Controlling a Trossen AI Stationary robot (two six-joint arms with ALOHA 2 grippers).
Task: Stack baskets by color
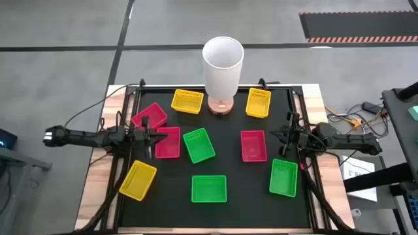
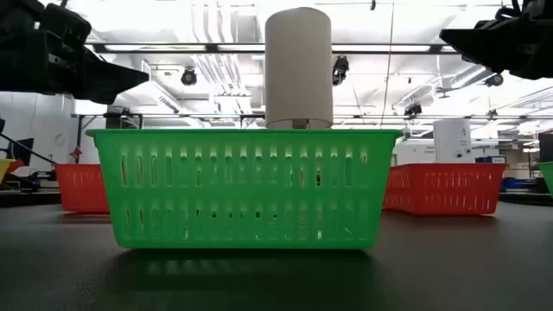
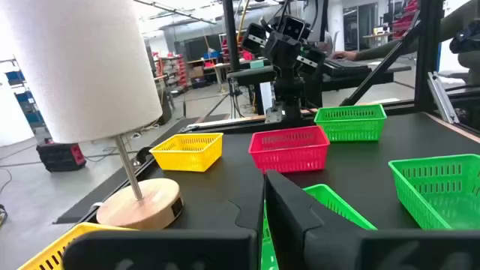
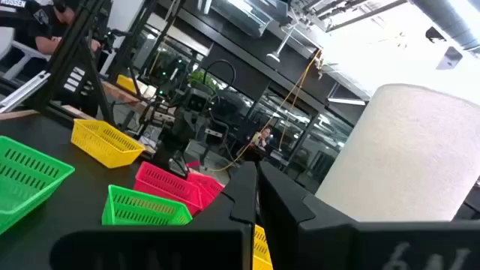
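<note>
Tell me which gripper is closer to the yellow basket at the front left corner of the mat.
Left. The left gripper hangs just behind that yellow basket, over the pink ones. The right gripper is across the mat, beside the lone pink basket.

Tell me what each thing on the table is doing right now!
Red-pink baskets: three, all separate, none stacked, open side up.
Yellow baskets: three, spread apart, none stacked.
Green baskets: three, lying singly, none stacked.
White lamp: standing upright at the back of the mat.
Left claw: shut, holding nothing, by two red-pink baskets.
Right claw: shut, holding nothing, beside a red-pink basket.
</note>
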